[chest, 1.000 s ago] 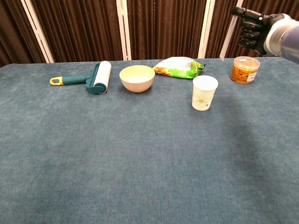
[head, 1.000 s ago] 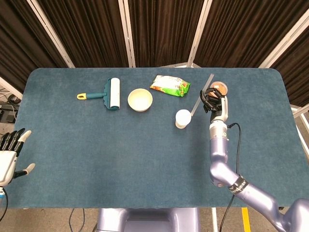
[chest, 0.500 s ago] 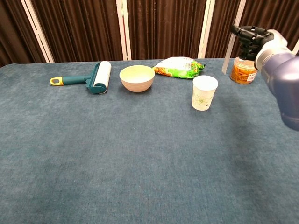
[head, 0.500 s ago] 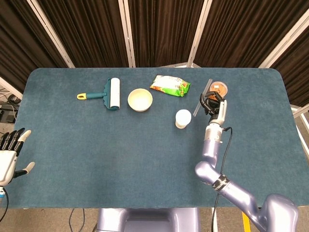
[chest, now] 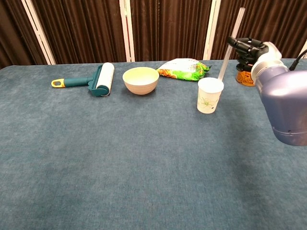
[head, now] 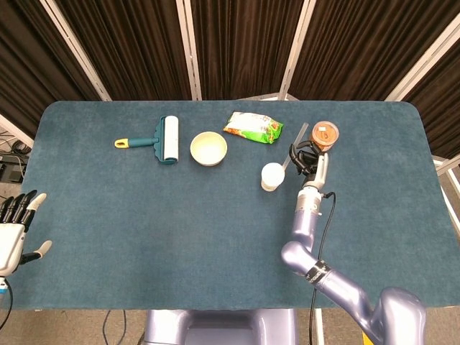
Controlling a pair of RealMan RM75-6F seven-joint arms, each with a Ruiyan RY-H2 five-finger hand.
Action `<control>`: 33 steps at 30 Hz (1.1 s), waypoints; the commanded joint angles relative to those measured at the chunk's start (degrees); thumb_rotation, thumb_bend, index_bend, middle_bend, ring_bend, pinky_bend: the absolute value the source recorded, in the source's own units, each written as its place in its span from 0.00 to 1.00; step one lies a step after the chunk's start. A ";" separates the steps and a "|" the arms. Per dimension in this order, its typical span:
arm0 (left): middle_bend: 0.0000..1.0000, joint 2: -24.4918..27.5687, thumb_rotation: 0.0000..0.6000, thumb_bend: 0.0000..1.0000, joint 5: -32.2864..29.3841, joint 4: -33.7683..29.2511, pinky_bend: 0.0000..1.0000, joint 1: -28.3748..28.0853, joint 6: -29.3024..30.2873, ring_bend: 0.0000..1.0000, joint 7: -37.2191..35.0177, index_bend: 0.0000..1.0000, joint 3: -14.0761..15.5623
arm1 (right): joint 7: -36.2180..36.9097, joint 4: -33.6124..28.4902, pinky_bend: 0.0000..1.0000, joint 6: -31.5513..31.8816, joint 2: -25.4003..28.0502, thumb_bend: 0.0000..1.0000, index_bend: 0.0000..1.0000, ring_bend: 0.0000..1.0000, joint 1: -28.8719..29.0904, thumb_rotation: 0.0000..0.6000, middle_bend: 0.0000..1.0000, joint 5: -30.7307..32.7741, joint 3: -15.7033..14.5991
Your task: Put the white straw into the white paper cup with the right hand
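Note:
The white paper cup (head: 272, 176) (chest: 210, 95) stands upright right of the table's middle. My right hand (head: 305, 159) (chest: 245, 48) hovers just right of it, pinching the white straw (head: 294, 149) (chest: 230, 44). The straw slants down to the left, and its lower end sits at the cup's right rim; whether the tip is inside the cup I cannot tell. My left hand (head: 16, 228) hangs off the table's near left corner, fingers spread, holding nothing. The chest view does not show it.
An orange-filled jar (head: 324, 134) (chest: 243, 77) stands behind my right hand. A green snack bag (head: 252, 127) (chest: 183, 69), a cream bowl (head: 208, 148) (chest: 140, 80) and a teal lint roller (head: 159, 139) (chest: 91, 80) lie along the table's far side.
My right hand has sunk and turned a little, bringing the straw's lower end to the cup's right rim. The forearm now fills the chest view's right side.

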 commanded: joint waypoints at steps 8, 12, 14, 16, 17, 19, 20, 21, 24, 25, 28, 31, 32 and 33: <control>0.00 0.04 1.00 0.26 0.05 0.00 0.00 0.00 -0.02 0.00 0.02 0.07 0.05 | 0.59 2.68 0.89 -1.13 -1.64 0.36 0.63 0.97 0.87 1.00 1.00 -0.47 0.60; 0.00 0.09 1.00 0.26 -0.02 -0.10 0.00 -0.07 -0.15 0.00 0.09 0.07 0.03 | 1.28 3.38 0.89 -1.31 -2.21 0.35 0.63 0.97 0.93 1.00 1.00 -0.75 0.85; 0.00 0.14 1.00 0.26 -0.01 -0.10 0.00 -0.09 -0.18 0.00 0.06 0.07 0.05 | 1.91 3.59 0.89 -1.24 -2.56 0.35 0.63 0.97 0.80 1.00 1.00 -1.09 0.86; 0.00 0.20 1.00 0.26 0.09 -0.06 0.00 -0.10 -0.20 0.00 -0.06 0.07 0.09 | 2.88 3.77 0.88 -0.92 -3.03 0.34 0.63 0.97 0.55 1.00 1.00 -1.53 0.86; 0.00 0.22 1.00 0.26 0.13 -0.04 0.00 -0.12 -0.23 0.00 -0.14 0.07 0.11 | 3.51 3.70 0.87 -0.81 -3.22 0.33 0.63 0.97 0.33 1.00 1.00 -1.73 0.87; 0.00 0.29 1.00 0.26 0.24 0.02 0.00 -0.15 -0.27 0.00 -0.33 0.07 0.16 | 4.37 3.42 0.86 -0.43 -3.54 0.32 0.63 0.97 -0.16 1.00 1.00 -2.18 0.74; 0.00 0.33 1.00 0.26 0.31 0.05 0.00 -0.16 -0.28 0.00 -0.42 0.07 0.18 | 4.63 3.23 0.86 -0.30 -3.63 0.31 0.63 0.97 -0.42 1.00 1.00 -2.46 0.55; 0.00 0.37 1.00 0.26 0.41 0.07 0.00 -0.17 -0.29 0.00 -0.53 0.07 0.22 | 4.90 2.90 0.86 -0.07 -3.72 0.31 0.63 0.97 -0.77 1.00 1.00 -2.71 0.38; 0.00 0.42 1.00 0.26 0.60 0.21 0.00 -0.15 -0.27 0.00 -0.76 0.06 0.33 | 5.15 1.98 0.86 0.34 -3.77 0.30 0.63 0.97 -1.58 1.00 1.00 -3.21 -0.09; 0.00 0.43 1.00 0.26 0.69 0.27 0.00 -0.14 -0.23 0.00 -0.86 0.07 0.37 | 5.15 1.55 0.85 0.53 -3.73 0.29 0.62 0.97 -1.94 1.00 1.00 -3.43 -0.30; 0.00 0.46 1.00 0.26 0.91 0.35 0.00 -0.13 -0.16 0.00 -1.02 0.07 0.47 | 5.20 0.31 0.85 0.85 -3.50 0.27 0.58 0.97 -2.85 1.00 1.00 -4.06 -0.82; 0.00 0.47 1.00 0.26 1.01 0.34 0.00 -0.13 -0.13 0.00 -1.04 0.07 0.50 | 5.13 -1.10 0.85 0.98 -3.00 0.26 0.54 0.97 -3.72 1.00 1.00 -4.49 -1.08; 0.00 0.47 1.00 0.26 1.01 0.33 0.00 -0.12 -0.12 0.00 -1.00 0.07 0.52 | 5.11 -1.73 0.85 0.85 -2.72 0.25 0.53 0.97 -4.06 1.00 1.00 -4.67 -1.22; 0.00 0.47 1.00 0.26 0.99 0.32 0.00 -0.13 -0.13 0.00 -0.95 0.07 0.51 | 5.00 -2.43 0.85 0.80 -2.40 0.25 0.52 0.97 -4.46 1.00 1.00 -4.83 -1.33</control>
